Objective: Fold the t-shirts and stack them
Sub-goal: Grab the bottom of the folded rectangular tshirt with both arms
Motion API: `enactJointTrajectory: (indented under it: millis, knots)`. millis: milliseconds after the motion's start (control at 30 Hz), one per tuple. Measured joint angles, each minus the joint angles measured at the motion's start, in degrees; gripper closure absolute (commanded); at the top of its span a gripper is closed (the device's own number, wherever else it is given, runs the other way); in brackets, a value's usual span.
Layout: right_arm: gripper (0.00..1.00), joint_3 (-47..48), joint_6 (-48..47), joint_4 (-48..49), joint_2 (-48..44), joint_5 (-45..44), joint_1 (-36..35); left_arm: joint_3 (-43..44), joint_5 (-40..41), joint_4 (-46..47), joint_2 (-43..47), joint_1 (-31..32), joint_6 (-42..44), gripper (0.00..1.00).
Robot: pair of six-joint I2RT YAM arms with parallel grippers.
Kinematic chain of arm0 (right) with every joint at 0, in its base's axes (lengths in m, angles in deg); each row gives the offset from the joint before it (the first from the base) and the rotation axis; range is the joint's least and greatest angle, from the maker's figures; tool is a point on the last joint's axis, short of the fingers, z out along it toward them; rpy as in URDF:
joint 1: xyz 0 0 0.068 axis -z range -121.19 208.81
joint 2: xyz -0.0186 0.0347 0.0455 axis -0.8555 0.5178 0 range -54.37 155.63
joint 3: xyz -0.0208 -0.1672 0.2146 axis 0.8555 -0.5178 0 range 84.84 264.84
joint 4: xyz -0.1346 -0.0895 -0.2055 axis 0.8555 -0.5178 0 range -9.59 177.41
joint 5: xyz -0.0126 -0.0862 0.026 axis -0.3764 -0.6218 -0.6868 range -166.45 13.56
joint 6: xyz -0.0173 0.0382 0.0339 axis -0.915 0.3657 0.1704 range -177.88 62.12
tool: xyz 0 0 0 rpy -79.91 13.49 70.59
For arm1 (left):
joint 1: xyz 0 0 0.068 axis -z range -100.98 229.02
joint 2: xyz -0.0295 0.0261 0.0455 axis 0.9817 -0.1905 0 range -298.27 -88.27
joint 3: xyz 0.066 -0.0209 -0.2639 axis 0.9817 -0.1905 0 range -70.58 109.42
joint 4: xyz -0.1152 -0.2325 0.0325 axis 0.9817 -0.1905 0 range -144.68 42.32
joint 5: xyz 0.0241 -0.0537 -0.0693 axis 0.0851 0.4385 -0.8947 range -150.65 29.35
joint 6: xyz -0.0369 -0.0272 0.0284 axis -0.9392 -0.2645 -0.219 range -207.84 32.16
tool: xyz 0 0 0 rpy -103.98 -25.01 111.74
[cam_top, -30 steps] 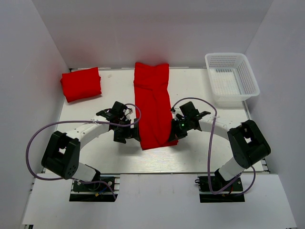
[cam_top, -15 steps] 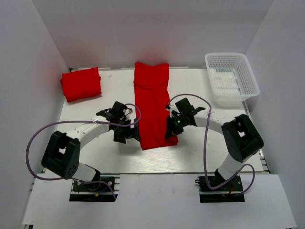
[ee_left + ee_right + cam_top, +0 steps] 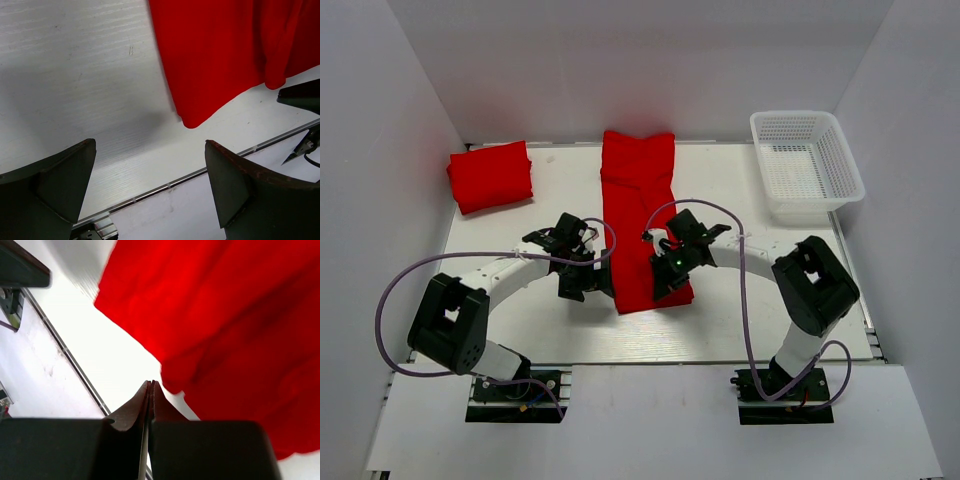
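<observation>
A long red t-shirt (image 3: 638, 200), folded into a narrow strip, lies down the middle of the table. A second t-shirt (image 3: 490, 176), folded small, sits at the back left. My left gripper (image 3: 582, 285) stands open just left of the strip's near end. In the left wrist view its jaws (image 3: 150, 145) hold nothing, and the strip's corner (image 3: 220, 55) lies beyond them. My right gripper (image 3: 663, 284) is shut over the middle of the strip's near end. In the right wrist view its tips (image 3: 151, 382) are pressed together beside the cloth's hem (image 3: 225, 325), with no cloth seen between them.
A white lattice basket (image 3: 807, 165) stands at the back right. White walls close in the table on the left, back and right. The table's metal front rail (image 3: 165, 186) runs just beyond the near end of the strip.
My right gripper has slid left from the strip's right side to the middle of its near end, still shut. The left arm has not moved.
</observation>
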Motion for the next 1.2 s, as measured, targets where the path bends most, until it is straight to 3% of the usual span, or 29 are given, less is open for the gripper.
enactJointTrajectory:
  millis: [167,200,267,600,1100,1200]
  knots:
    - [1.00,1.1,0.1,-0.1,0.4,-1.0,-1.0,0.0,0.0,0.0,-0.5,0.0,0.0,0.00]
    - [0.63,1.1,0.4,-0.2,0.1,-1.9,-1.0,0.0,0.0,0.0,-0.5,0.0,0.0,0.00]
    - [0.10,1.1,1.9,-1.0,-1.1,-4.8,-0.9,0.0,0.0,0.0,-0.5,0.0,0.0,0.00]
    - [0.10,-0.5,9.2,-2.2,-7.9,-17.0,-0.3,0.0,0.0,-0.1,-0.7,0.0,0.0,0.00]
    - [0.10,-3.3,14.1,-2.6,-7.8,-18.5,0.0,0.1,0.0,-0.5,-1.6,0.0,0.1,0.00]
    - [0.15,-3.3,14.4,-2.5,-7.1,-18.6,0.2,0.1,0.0,-0.6,-1.6,0.0,0.1,0.00]
